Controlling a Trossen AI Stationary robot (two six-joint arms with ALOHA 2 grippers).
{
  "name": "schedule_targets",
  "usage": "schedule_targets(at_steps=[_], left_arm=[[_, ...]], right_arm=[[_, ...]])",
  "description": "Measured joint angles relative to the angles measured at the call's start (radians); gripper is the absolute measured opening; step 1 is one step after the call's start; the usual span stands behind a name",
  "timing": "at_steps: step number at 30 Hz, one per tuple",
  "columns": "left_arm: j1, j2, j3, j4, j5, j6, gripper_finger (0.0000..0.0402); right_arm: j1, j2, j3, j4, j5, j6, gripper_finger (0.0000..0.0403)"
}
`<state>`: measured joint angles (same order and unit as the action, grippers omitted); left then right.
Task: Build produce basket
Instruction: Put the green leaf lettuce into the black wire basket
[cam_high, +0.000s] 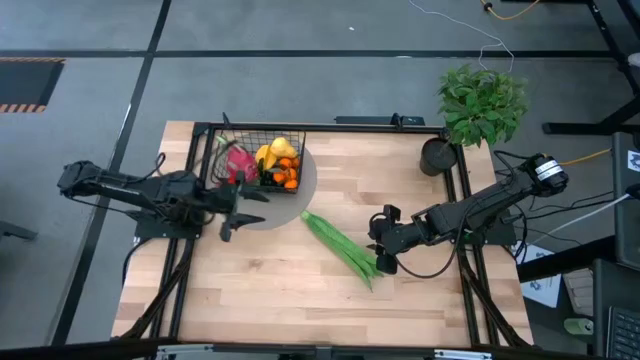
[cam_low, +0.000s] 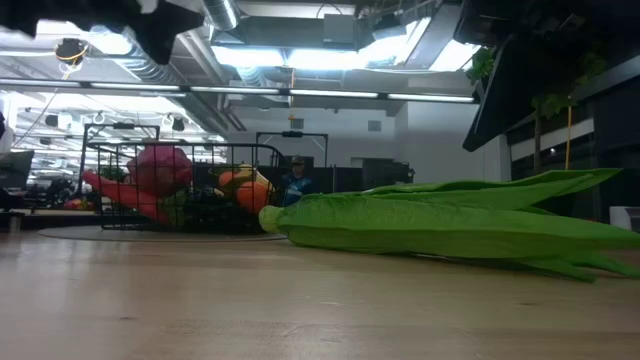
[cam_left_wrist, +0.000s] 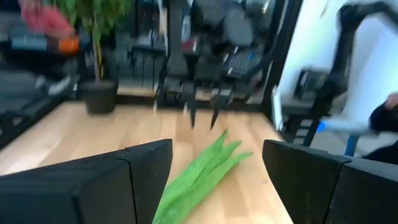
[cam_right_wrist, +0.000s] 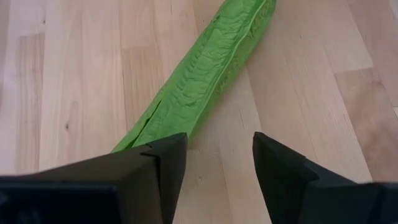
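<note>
While no brand, label or legible writing can be made out on anything at the table, the layout is plainly seen from above: the basket (cam_high: 258, 160) is set on a grey round mat (cam_high: 290, 205) near the far edge of the wooden table (cam_high: 270, 290), and it is filled with a pink dragon fruit (cam_high: 238, 163), a yellow pear (cam_high: 283, 149) and oranges (cam_high: 289, 176). A long green leafy vegetable is laid flat on the bare wood, apart from the basket, running diagonally from beside the mat toward the right gripper (cam_high: 383, 262). That gripper is held just above the table at the vegetable's near end; its fingers (cam_right_wrist: 158, 168) are spread, with one finger seen just beside the green tip and nothing pinched between them. The left gripper (cam_high: 232, 222) is held over the mat's edge, just in front of the basket, its fingers (cam_left_wrist: 149, 168) spread wide and empty, pointed toward the leafy vegetable. A leafy potted plant (cam_high: 480, 105) is stood at the table's far right corner.
</note>
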<state>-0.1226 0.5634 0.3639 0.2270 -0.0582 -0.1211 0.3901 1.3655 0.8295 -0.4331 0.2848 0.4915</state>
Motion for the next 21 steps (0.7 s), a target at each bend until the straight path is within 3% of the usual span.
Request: schedule_targets(at_steps=[7, 10, 14, 21], left_arm=[[0.000, -0.201, -0.270, 0.257, 0.020, -0.003, 0.0242], [0.000, -0.288, -0.329, 0.271, 0.025, 0.000, 0.0242], [0.000, -0.404, -0.356, 0.231, 0.064, 0.001, 0.0242], [0.000, -0.559, -0.348, -0.039, 0.033, 0.036, 0.0243]], right_arm=[[0.000, 0.000, 0.000, 0.004, 0.000, 0.000, 0.0171], [0.000, 0.000, 0.000, 0.004, 0.000, 0.000, 0.0171], [0.000, 0.000, 0.000, 0.003, 0.000, 0.000, 0.0171], [0.000, 0.000, 0.000, 0.024, 0.004, -0.003, 0.0171]])
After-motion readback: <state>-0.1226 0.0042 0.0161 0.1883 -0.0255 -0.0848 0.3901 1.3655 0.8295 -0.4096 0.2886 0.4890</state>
